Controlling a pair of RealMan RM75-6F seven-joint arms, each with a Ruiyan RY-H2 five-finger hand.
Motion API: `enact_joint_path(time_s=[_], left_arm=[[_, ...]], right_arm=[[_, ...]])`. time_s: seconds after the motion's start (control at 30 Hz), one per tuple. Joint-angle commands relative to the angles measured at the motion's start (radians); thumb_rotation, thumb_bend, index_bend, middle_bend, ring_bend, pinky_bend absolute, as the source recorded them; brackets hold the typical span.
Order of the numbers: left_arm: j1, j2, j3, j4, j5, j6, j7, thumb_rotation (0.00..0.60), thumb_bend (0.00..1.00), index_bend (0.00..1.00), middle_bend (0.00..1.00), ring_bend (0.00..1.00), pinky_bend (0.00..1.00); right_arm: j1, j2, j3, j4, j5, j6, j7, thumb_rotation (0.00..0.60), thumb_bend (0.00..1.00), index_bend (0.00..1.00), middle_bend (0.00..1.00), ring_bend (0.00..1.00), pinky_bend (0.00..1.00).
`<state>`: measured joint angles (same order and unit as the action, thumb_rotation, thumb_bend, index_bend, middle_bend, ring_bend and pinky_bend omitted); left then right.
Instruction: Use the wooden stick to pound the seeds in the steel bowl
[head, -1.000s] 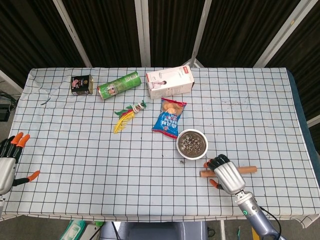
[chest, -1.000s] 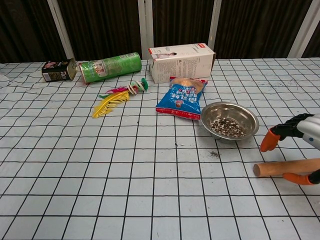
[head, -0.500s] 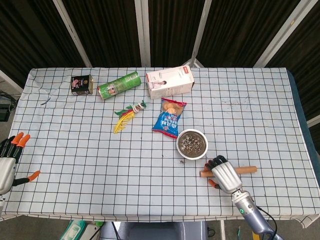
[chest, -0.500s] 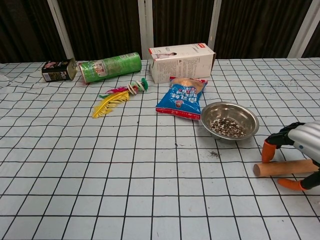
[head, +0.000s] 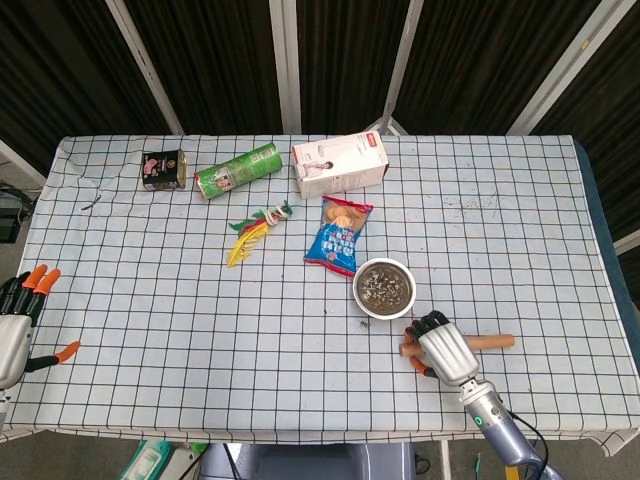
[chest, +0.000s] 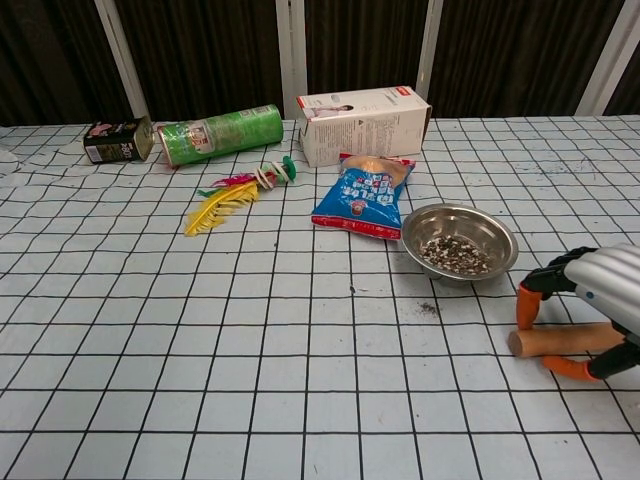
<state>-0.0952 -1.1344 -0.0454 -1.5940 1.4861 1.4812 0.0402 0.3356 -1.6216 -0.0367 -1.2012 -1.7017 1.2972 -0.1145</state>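
The steel bowl (head: 359, 277) (chest: 502, 237) holds dark seeds (chest: 455, 255) right of the table's middle. Just in front of it, to the right, the wooden stick (head: 491, 341) (chest: 560, 340) lies flat on the cloth. My right hand (head: 445, 348) (chest: 600, 288) hangs over the stick's left end. Its orange-tipped fingers (chest: 525, 306) reach down on the far side and the thumb lies on the near side, so the hand straddles the stick without a clear grip. My left hand (head: 15, 325) hangs over the table's front left edge, fingers apart and holding nothing.
A blue snack bag (head: 340, 235) lies just behind the bowl. Along the back stand a white box (head: 340, 165), a green can on its side (head: 237, 170) and a small tin (head: 163, 168). A feather toy (head: 255, 225) lies mid-table. A few spilled seeds (chest: 427, 307) dot the cloth.
My right hand has slid left along the stick toward its left end and sunk lower over it. The stick still lies on the table. The left hand has not moved.
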Motion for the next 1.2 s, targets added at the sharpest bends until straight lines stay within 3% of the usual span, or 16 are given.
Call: enact_joint_path(time_s=[0.03, 0.5, 0.83, 1.2], left_arm=[[0.000, 0.000, 0.000, 0.000, 0.000, 0.000, 0.000, 0.600, 0.20, 0.02, 0.00, 0.00, 0.00], [0.000, 0.001, 0.000, 0.000, 0.001, -0.001, -0.002, 0.600, 0.20, 0.02, 0.00, 0.00, 0.00], [0.000, 0.001, 0.001, -0.001, 0.001, -0.001, -0.003, 0.600, 0.20, 0.02, 0.00, 0.00, 0.00], [0.000, 0.003, 0.002, 0.001, 0.001, -0.002, -0.008, 0.600, 0.20, 0.02, 0.00, 0.00, 0.00]], right_arm=[[0.001, -0.001, -0.002, 0.003, 0.001, -0.002, 0.000, 0.600, 0.32, 0.51, 0.47, 0.39, 0.30], [0.005, -0.003, -0.010, 0.013, 0.007, -0.004, 0.004, 0.600, 0.33, 0.52, 0.48, 0.40, 0.32], [0.003, -0.005, -0.016, 0.021, 0.012, 0.000, 0.016, 0.600, 0.51, 0.60, 0.55, 0.49, 0.54], [0.008, -0.007, -0.026, 0.038, -0.004, 0.014, 0.057, 0.600, 0.66, 0.66, 0.60, 0.54, 0.59]])
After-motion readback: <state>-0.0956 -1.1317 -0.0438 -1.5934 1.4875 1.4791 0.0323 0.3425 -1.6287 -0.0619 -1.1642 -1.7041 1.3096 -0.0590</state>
